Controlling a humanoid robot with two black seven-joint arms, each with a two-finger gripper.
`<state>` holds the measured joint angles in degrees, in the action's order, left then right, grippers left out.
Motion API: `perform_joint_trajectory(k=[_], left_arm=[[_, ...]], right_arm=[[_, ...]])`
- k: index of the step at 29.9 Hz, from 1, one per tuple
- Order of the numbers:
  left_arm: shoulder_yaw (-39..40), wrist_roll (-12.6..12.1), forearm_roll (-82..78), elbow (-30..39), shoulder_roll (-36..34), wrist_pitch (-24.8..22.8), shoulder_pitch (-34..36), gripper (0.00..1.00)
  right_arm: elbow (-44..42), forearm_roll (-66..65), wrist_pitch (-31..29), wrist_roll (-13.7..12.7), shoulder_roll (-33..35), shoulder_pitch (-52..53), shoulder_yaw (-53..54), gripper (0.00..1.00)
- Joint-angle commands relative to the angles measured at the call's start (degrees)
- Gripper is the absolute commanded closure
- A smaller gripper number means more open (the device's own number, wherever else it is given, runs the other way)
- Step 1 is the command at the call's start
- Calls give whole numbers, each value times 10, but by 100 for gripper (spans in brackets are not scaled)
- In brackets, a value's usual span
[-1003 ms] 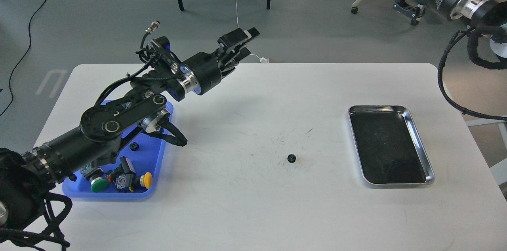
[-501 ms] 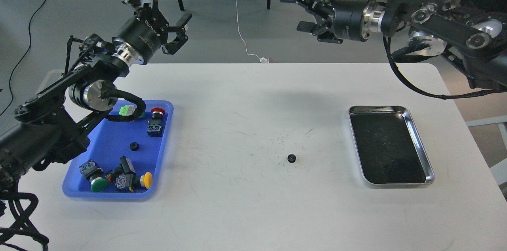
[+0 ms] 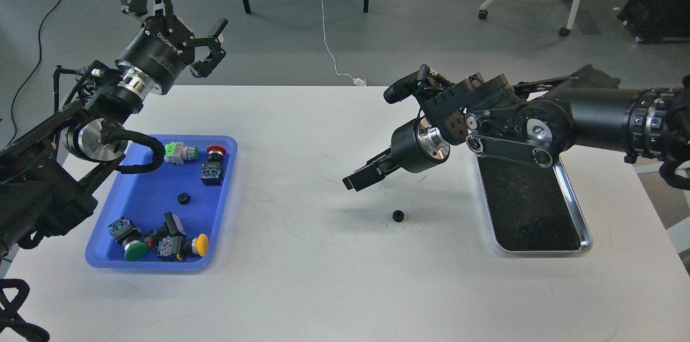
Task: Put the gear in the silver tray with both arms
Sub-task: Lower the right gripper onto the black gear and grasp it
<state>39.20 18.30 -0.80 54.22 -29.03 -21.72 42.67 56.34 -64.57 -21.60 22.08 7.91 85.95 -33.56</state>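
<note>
Two gears are showing: one small black gear (image 3: 398,216) lying loose on the white table (image 3: 323,277) near the middle, and a second gear (image 3: 184,198) sitting inside the blue plastic tray (image 3: 102,255) at the left among the push-button switches (image 3: 161,239).

My right gripper (image 3: 364,176) is hanging low over the table, just up and left of the loose gear, not touching it. Fingers are seen nearly end-on and dark, so I cannot tell how wide they are standing. My right forearm is crossing over the far end of the silver tray (image 3: 585,242), which is lying at the right, well apart from the gear, its dark bottom holding nothing that I can see.

My left gripper (image 3: 178,18) is raised high beyond the far left corner of the table, fingers spread wide, holding nothing.

Step in hand, as I judge it: the approach to the loose gear, not yet the grasp. Nothing is in the silver tray so far.

Next move is calling for a shift toward me and slightly right to centre over the gear, then a careful descent with fingers straddling it. The gear is small and low, so the fingertips would need to reach almost to the tabletop; a poor line-up could nudge it away.
</note>
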Motion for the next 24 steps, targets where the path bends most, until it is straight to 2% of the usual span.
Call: perform_joint_trajectory(k=[1,7,10,18,24], left_arm=[[1,3,0,0,-1,-1,-10,2],[1,4,-1,-4,-1,0,-16,2],[3,4,-1,-5,-3,-1,-16,2],[3,5,-7,-12,-4,4,-16,2],[1,3,-9,-12,-4,2,-15,2]], right_arm=[[1,-38,8,1,-17,-3,-36,6],[0,-43,40,0,-47,-8,-93,6],[-1,-45,42,-11,-57,-8,-110,8],[-2,-56,60,-52,-70,-11,-128,28],[-2,-55,60,-55,-73,-18,-128,36]])
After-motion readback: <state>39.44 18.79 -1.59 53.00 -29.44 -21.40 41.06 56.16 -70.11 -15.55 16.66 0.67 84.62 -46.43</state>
